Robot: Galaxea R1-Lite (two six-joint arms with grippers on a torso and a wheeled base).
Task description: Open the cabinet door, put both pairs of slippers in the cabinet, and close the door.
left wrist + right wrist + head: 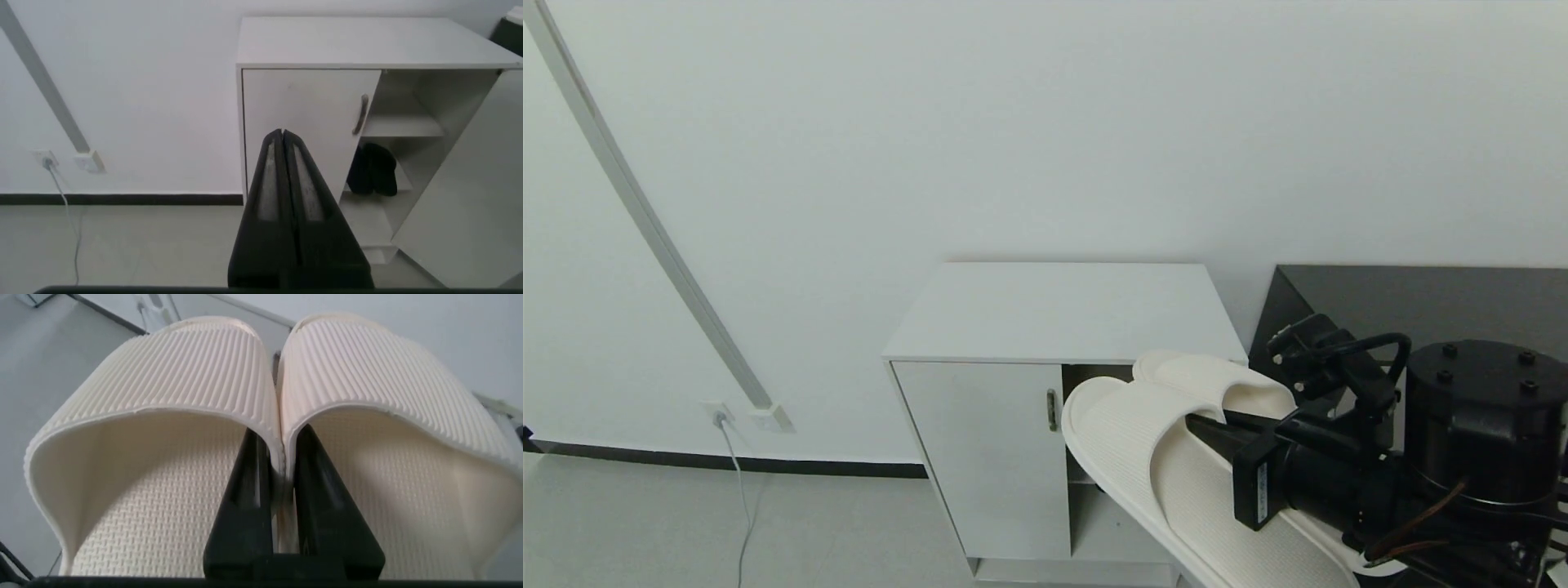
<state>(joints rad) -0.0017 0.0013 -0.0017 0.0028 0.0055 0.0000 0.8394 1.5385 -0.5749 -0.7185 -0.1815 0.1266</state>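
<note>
Right gripper clamps both cream ribbed slippers by adjoining straps, probably to carry them together; white cabinet, twelve o'clock, open.

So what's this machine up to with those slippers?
The robot's right pincer is clamped on a pair of cream ribbed slippers, held up in front of the small white cabinet. One door is open, and a dark pair already sits on a shelf inside. The left pincer is shut and empty.
</note>
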